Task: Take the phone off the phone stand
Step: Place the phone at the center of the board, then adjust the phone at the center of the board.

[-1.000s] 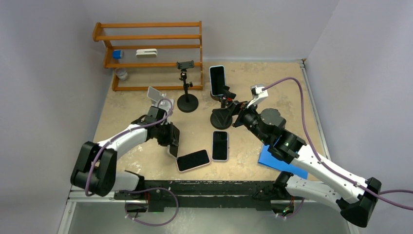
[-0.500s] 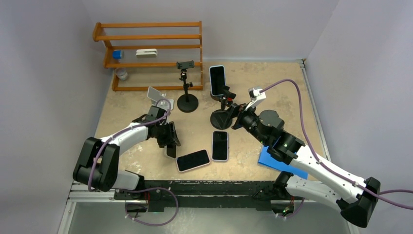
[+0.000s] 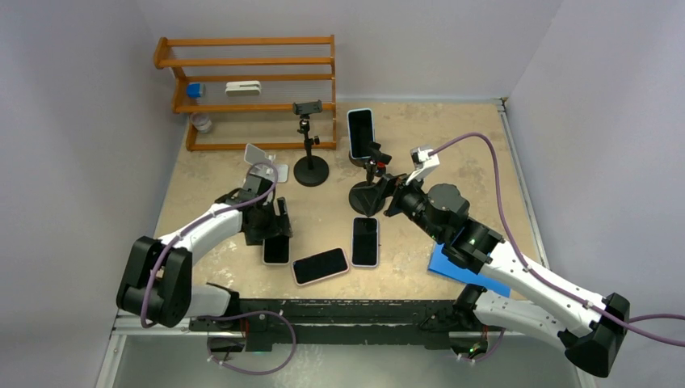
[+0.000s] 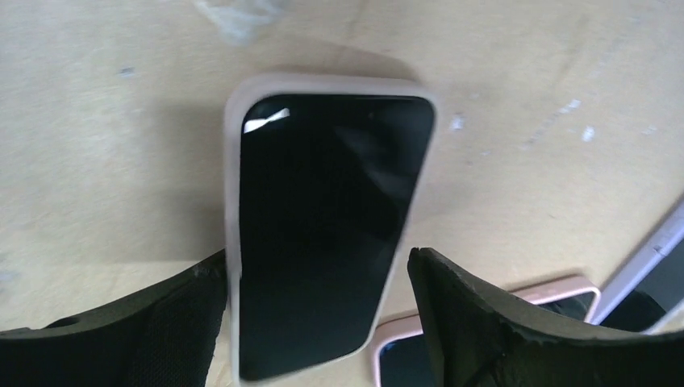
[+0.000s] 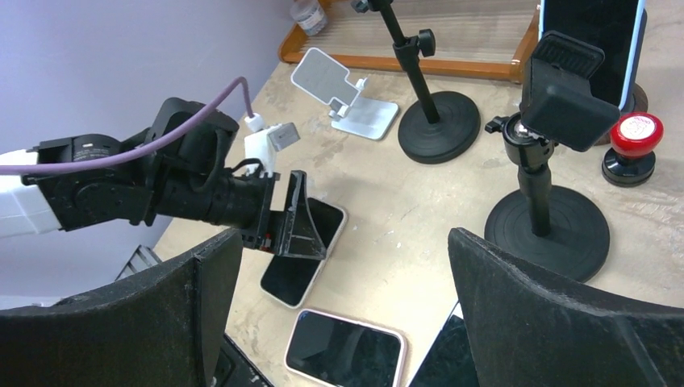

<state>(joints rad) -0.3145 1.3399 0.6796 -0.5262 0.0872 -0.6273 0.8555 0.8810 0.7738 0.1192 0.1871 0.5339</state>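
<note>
right wrist: phone (image 5: 589, 16) top offscreen

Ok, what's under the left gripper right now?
A phone in a pale case, screen up on the table, between the fingers of the left gripper. Whatever lies beneath the phone is covered.

Four phones show: one upright phone (image 3: 360, 132) at the back, and three lying flat near the front, a left phone (image 3: 276, 250), a middle phone (image 3: 321, 265) and a right phone (image 3: 365, 241). Three stands are plain to see: two black ones on round bases, the tall pole stand (image 3: 311, 171) and the clamp stand (image 3: 363, 198), plus one silver folding stand (image 3: 258, 154). What carries the upright phone is mostly hidden. One wooden rack (image 3: 242, 61) holds one blue item (image 3: 195, 90) and one white item (image 3: 243, 87). There is one small jar (image 3: 202, 123), one red-topped knob (image 5: 637, 135) and one blue sheet (image 3: 448, 268).
</note>
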